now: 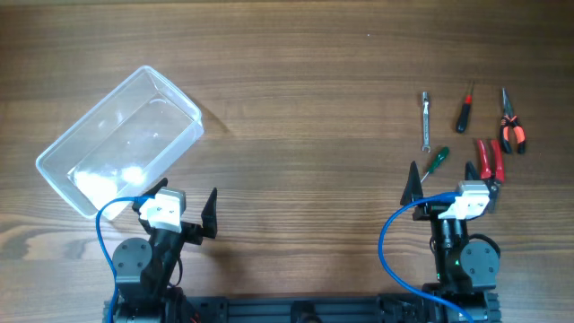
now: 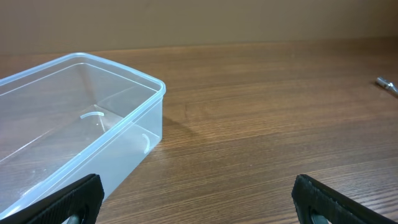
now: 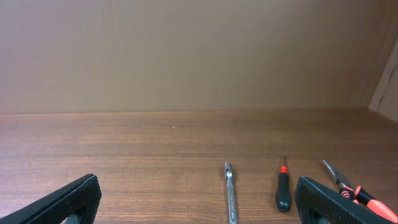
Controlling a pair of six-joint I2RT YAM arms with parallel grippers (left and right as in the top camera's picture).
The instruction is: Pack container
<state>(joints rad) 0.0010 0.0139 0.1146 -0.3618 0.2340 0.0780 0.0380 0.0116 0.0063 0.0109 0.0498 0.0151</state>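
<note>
- Clear plastic, the container point(image 1: 121, 139) lies on the left half of the wooden table point(image 1: 296, 108), turned at a slant to the table's edges, open side up and with nothing inside.
- From the left wrist view the container point(image 2: 74, 124) fills the left side, one rounded corner pointing toward the middle of the table.
- Left gripper point(image 1: 186, 193) sits just beside the container's near long side, its fingers spread wide and holding nothing; the wrist view shows the same wide gap point(image 2: 199, 205), the left finger point(image 2: 62, 200) close against the container's wall.
- Right gripper point(image 1: 441, 175) is on the right side of the table, likewise spread wide and empty point(image 3: 199, 208).
- Five hand tools lie ahead of it, well apart from the container:
  - a silver wrench point(image 1: 426, 121),
  - a screwdriver with a black and red handle point(image 1: 464, 112),
  - orange-handled pliers point(image 1: 511, 126),
  - red-handled pliers point(image 1: 490, 159),
  - a green-handled screwdriver point(image 1: 435, 161), nearest the right gripper's fingers.
- Right wrist view shows the wrench point(image 3: 230, 193), the black and red screwdriver point(image 3: 283, 190) and the orange pliers point(image 3: 354, 186) side by side.
</note>
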